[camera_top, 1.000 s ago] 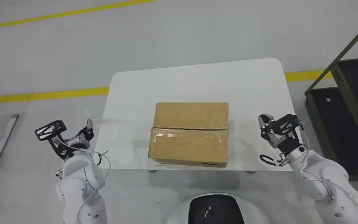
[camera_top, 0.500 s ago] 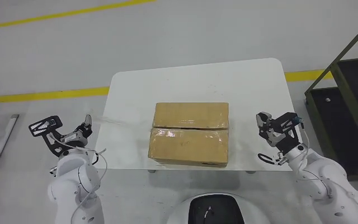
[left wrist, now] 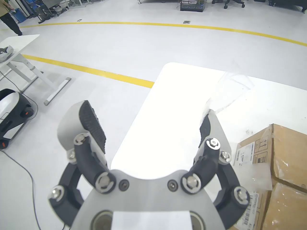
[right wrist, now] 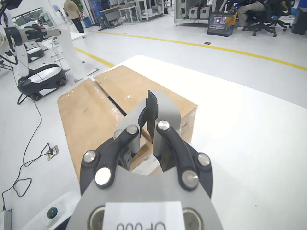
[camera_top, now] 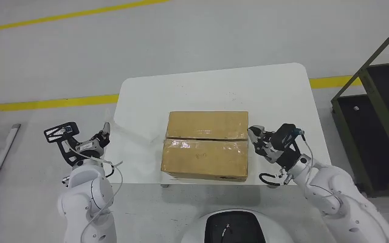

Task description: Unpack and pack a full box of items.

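Note:
A closed cardboard box [camera_top: 206, 144] with a clear-taped middle seam lies at the table's centre. My right gripper [camera_top: 255, 136] is shut, and nothing shows between its fingers. It is at the box's right end, level with the seam. In the right wrist view its fingertips [right wrist: 150, 107] hang over that end of the box [right wrist: 96, 101]. My left gripper [camera_top: 82, 135] is open at the table's left edge, well away from the box. In the left wrist view this gripper [left wrist: 148, 118] has a strip of clear tape [left wrist: 230, 89] trailing from one fingertip over the table. A corner of the box [left wrist: 275, 168] shows beside it.
The white table [camera_top: 273, 91] is bare around the box. A dark metal rack [camera_top: 364, 121] stands on the floor off the table's right side. Another robot on a wheeled base [right wrist: 38, 77] and floor cables lie beyond the table's left side.
My right gripper moved left from the table's right edge to the box's end and stayed shut. My left gripper shifted slightly toward the table and stayed open.

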Controlling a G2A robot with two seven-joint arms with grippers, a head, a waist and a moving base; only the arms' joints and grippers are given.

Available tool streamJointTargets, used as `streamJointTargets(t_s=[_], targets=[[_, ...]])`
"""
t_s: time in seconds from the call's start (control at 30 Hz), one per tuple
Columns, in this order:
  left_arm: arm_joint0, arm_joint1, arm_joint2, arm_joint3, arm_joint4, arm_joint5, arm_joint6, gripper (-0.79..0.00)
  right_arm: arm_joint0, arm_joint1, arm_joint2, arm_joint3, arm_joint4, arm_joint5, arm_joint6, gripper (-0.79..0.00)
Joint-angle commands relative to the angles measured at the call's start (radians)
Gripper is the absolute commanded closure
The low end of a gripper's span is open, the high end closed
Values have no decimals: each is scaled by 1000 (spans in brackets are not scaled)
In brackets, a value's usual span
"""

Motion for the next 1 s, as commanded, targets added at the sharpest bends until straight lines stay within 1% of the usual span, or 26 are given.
streamJointTargets(t_s=[0.0, 0.13, 0.23, 0.53, 0.6, 0.7, 0.97], targets=[[-2, 0, -1, 1, -7, -1, 4, -785, 12, -1, -24, 18, -5, -7, 17, 0], [-9, 5, -7, -6, 6, -38, 5, -785, 34, -5, -62, 60, -69, 11, 31, 0], [-13, 6, -10, -19, -13, -47, -1, -785, 51, -7, -84, 86, -110, 38, 46, 0], [-14, 15, -46, -52, -21, -84, -16, -785, 74, -12, -101, 113, -120, 70, 59, 0], [-16, 16, -53, -58, -27, -81, -19, -785, 76, -13, -100, 114, -123, 78, 60, 0], [-24, 14, -60, -64, -74, -44, -9, -785, 76, -13, -102, 115, -125, 80, 60, 0], [-32, 19, -74, -79, -75, -48, 2, -785, 74, -13, -102, 110, -130, 81, 64, 0]])
